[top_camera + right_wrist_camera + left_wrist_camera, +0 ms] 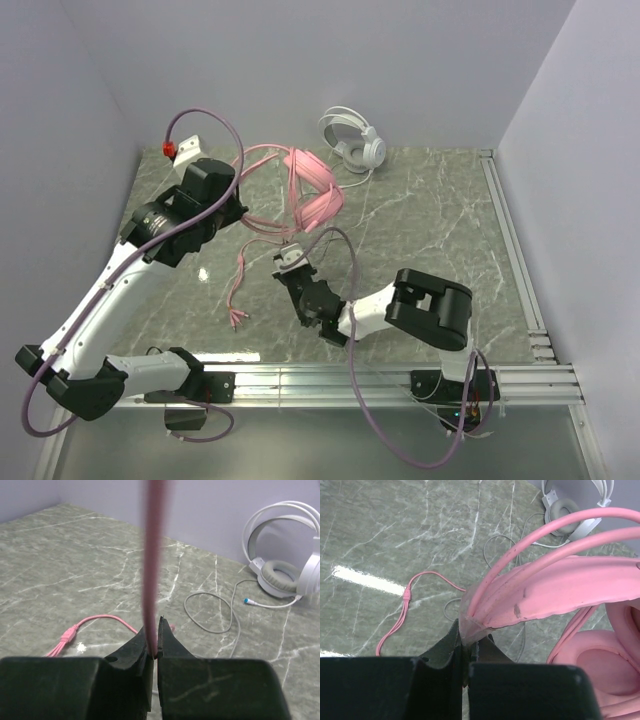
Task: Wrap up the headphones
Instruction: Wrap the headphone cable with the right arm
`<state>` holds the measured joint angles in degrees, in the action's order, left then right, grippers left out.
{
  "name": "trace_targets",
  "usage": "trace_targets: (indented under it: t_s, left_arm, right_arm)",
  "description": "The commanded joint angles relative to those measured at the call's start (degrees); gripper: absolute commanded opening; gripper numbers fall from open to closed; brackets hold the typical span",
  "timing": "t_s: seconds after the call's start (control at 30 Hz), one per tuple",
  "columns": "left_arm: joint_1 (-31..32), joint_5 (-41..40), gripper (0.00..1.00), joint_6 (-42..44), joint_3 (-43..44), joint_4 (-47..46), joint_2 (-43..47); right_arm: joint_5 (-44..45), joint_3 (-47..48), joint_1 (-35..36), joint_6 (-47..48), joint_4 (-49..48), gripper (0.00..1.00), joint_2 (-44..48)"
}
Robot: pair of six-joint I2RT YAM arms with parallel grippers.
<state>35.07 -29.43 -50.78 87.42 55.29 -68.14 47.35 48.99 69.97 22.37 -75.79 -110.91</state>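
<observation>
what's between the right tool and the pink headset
The pink cable: pinched in the right tool, it stretches up to the pink headset. The top view shows the whole run.

A robotics lab cell is showing: plain walls (300,60) are enclosing a marble-patterned bench (430,220), aluminium rails (350,380) running along the bottom.

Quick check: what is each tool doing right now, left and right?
Left tool: shut on the pink headphones, at the headband.
Right tool: shut on the pink cable.
</observation>
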Motion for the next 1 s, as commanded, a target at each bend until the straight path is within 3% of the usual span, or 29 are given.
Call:
trace_targets:
  t_s: [0.0, 0.33, 0.67, 0.97]
  left_arm:
    - [-0.1, 2.2, 0.0, -4.5, 5.3, -4.8, 3.4]
    - [-0.3, 8.3, 0.0, -5.9, 8.2, -2.9, 4.4]
    - [-0.3, 13.8, 0.0, -7.2, 5.8, -3.7, 8.5]
    - [-0.3, 17.2, 0.0, -7.6, 1.4, -5.5, 8.7]
  right_arm:
    - [1.1, -2.8, -0.5, -4.7, -25.3, 0.0, 4.8]
    - [-0.4, -9.1, -2.9, -16.2, -25.3, 0.0, 7.0]
    - [-6.2, -13.9, -7.3, -26.7, -25.3, 0.01, 8.8]
    - [-12.5, -15.3, -9.2, -30.2, -25.2, 0.23, 10.4]
